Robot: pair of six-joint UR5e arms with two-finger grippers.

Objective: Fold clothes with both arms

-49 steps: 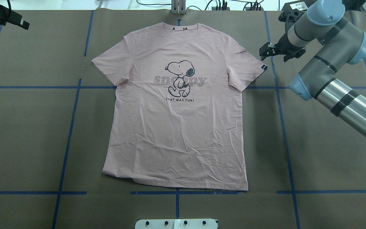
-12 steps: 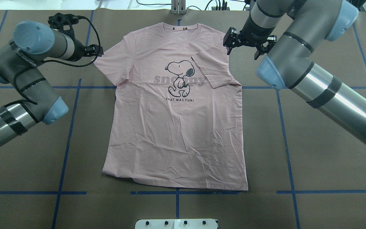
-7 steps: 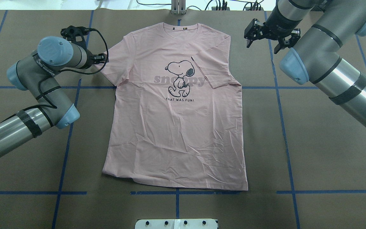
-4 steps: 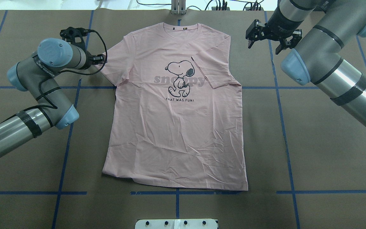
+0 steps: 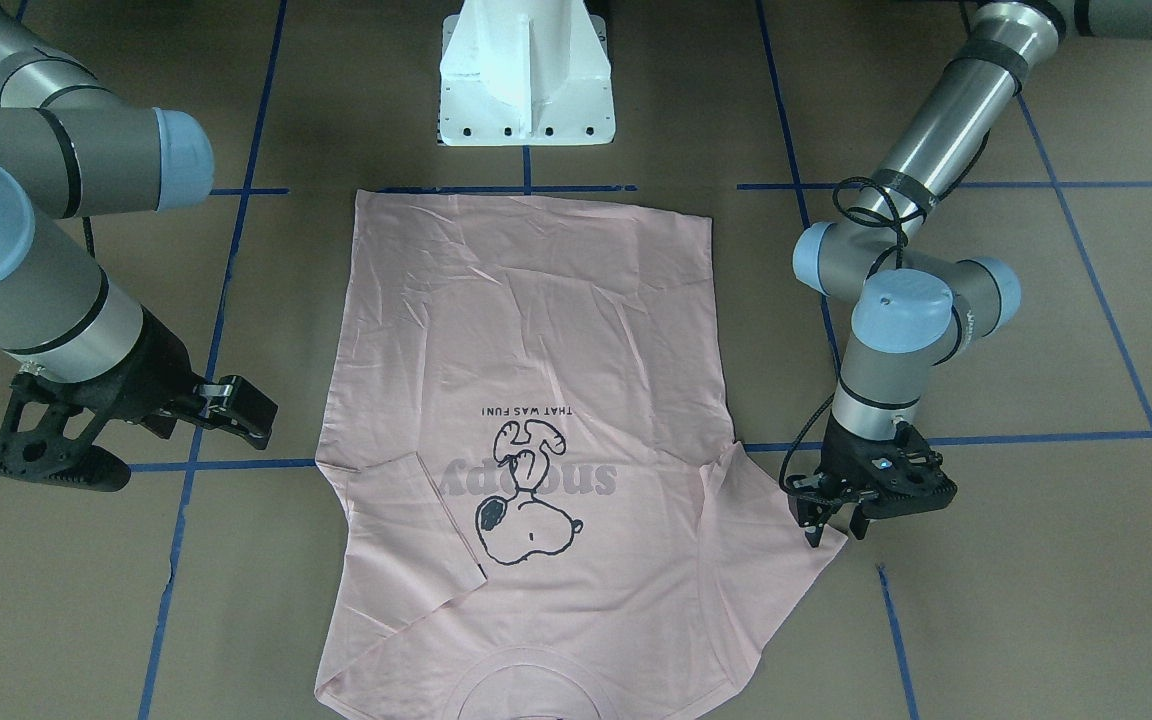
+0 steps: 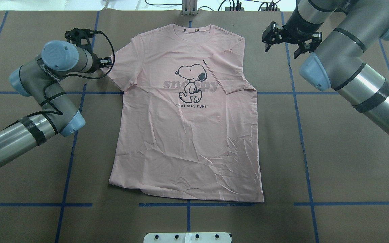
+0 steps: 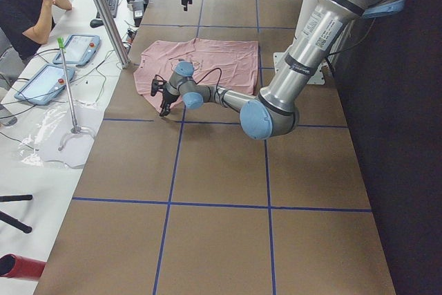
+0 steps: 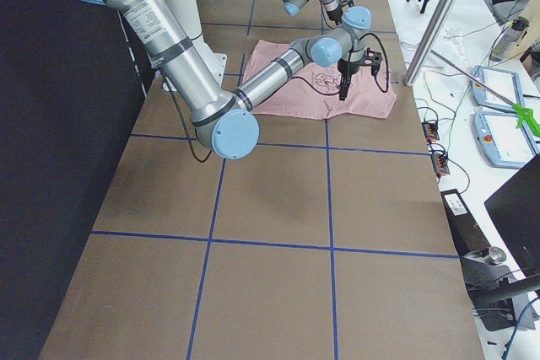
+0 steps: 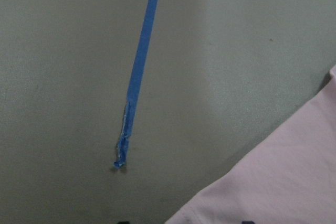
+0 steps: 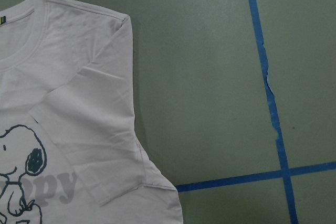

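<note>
The pale pink T-shirt (image 6: 187, 141) lies flat, print up, collar at the far edge. Its sleeve on my right side (image 6: 228, 74) is folded inward over the chest; this fold also shows in the right wrist view (image 10: 89, 119). My left gripper (image 6: 107, 62) is low at the outer edge of the other sleeve (image 6: 122, 64). It stands open with fingers pointing down (image 5: 831, 528). The left wrist view shows that sleeve's hem (image 9: 294, 182) at the bottom. My right gripper (image 6: 282, 49) is open and empty, raised over bare table beside the shirt's shoulder.
Brown table cover with blue tape lines (image 6: 302, 135). A torn tape end (image 9: 122, 158) lies next to the left sleeve. The white pedestal base (image 5: 526, 75) stands at the shirt's hem side. A metal pole (image 7: 103, 12), tablets and an operator (image 7: 27, 5) are past the far edge.
The right sleeve got folded inward and my right gripper then drew back to the right. My left arm came in to the left sleeve edge. Hardly any motion in the last half second.
</note>
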